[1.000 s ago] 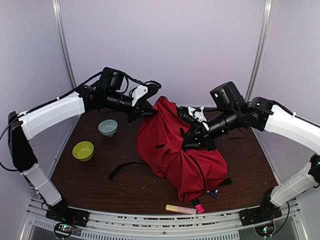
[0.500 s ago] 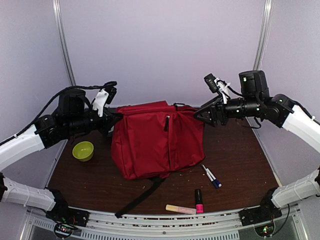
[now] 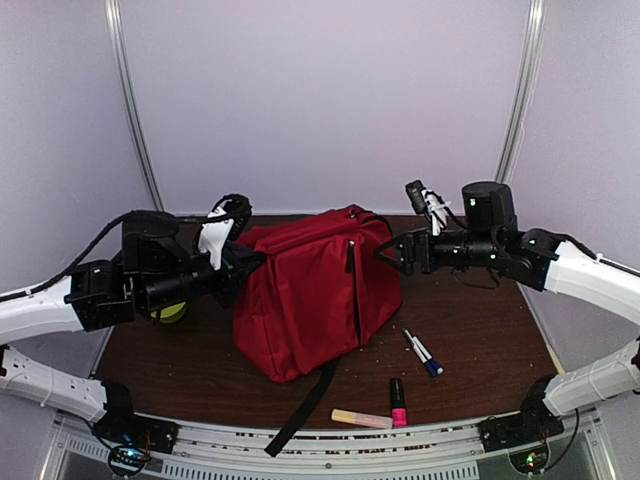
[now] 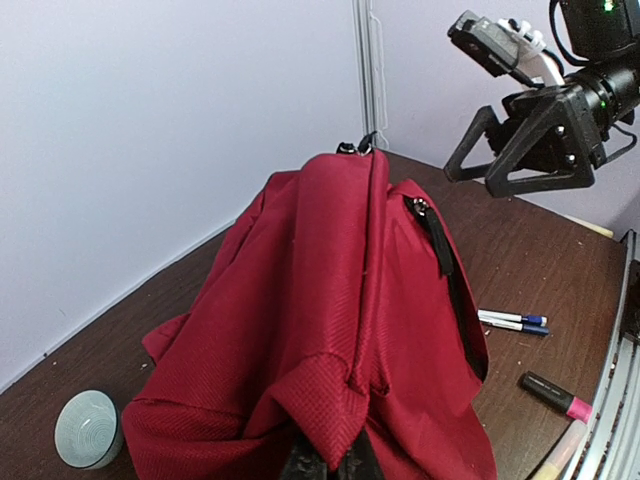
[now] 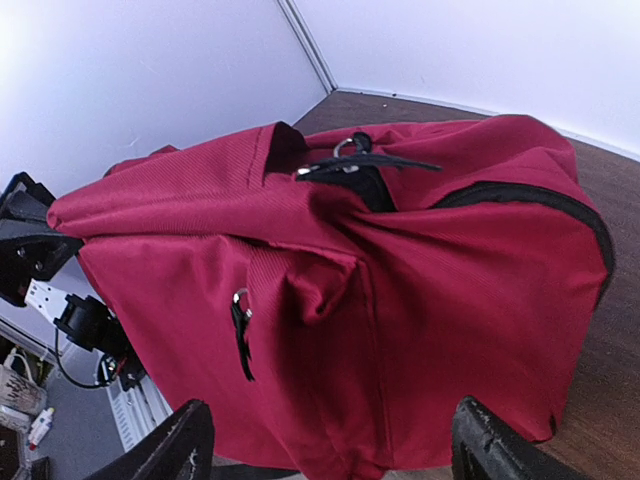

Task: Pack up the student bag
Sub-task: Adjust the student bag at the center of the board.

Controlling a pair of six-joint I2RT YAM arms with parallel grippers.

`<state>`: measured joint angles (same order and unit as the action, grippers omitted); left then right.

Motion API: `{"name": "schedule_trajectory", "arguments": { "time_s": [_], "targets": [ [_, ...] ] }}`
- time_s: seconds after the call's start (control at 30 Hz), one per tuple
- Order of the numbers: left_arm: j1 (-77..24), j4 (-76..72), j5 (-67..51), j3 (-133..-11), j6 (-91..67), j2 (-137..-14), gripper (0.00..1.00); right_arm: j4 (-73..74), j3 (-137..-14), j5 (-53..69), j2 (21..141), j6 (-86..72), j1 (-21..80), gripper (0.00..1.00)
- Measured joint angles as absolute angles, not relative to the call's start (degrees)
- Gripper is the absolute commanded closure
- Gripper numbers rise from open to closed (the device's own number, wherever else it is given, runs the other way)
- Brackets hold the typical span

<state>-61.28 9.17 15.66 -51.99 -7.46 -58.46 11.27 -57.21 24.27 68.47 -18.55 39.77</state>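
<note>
Sagging now, the student bag [image 3: 315,290] no longer hangs stretched between both arms as it did half a second ago. The right gripper [image 3: 388,253] has let go and stands wide open just beside its upper right corner. The left gripper [image 3: 243,270] still pinches a red fold at its left edge. A black strap [image 3: 300,408] trails toward the near edge of the table [image 3: 480,320]. A blue-capped pen [image 3: 423,353], pink highlighter [image 3: 397,402] and pale marker [image 3: 361,418] lie in front. A green bowl [image 3: 170,312] sits half hidden behind the left arm.
</note>
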Motion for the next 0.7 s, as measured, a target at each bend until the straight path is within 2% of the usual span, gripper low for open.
{"name": "schedule_trajectory", "arguments": {
  "time_s": [0.17,0.23,0.27,0.37,0.53,0.7],
  "targets": [
    [-64.1,7.6,19.0,-52.2,-7.4,-60.5,1.00,4.1,-56.5,24.2,73.7,-23.0,42.6,0.20],
    [-65.5,7.1,20.1,-52.7,-7.3,-61.7,1.00,2.3,-55.8,24.2,74.7,-23.9,43.7,0.24],
    [-66.2,6.9,20.6,-53.0,-7.3,-62.3,1.00,1.5,-55.3,24.1,74.9,-24.1,44.1,0.30],
    [-68.1,6.2,21.6,-53.6,-7.1,-63.7,1.00,-0.2,-53.6,22.4,74.9,-25.1,44.9,0.64],
    [-69.3,6.1,23.1,-53.8,-7.3,-63.9,1.00,-0.2,-53.6,18.6,76.1,-24.4,44.5,1.00],
    [-70.8,6.4,24.7,-52.9,-8.1,-63.1,1.00,-0.7,-54.3,18.2,77.8,-23.3,44.1,1.00]
  ]
}}
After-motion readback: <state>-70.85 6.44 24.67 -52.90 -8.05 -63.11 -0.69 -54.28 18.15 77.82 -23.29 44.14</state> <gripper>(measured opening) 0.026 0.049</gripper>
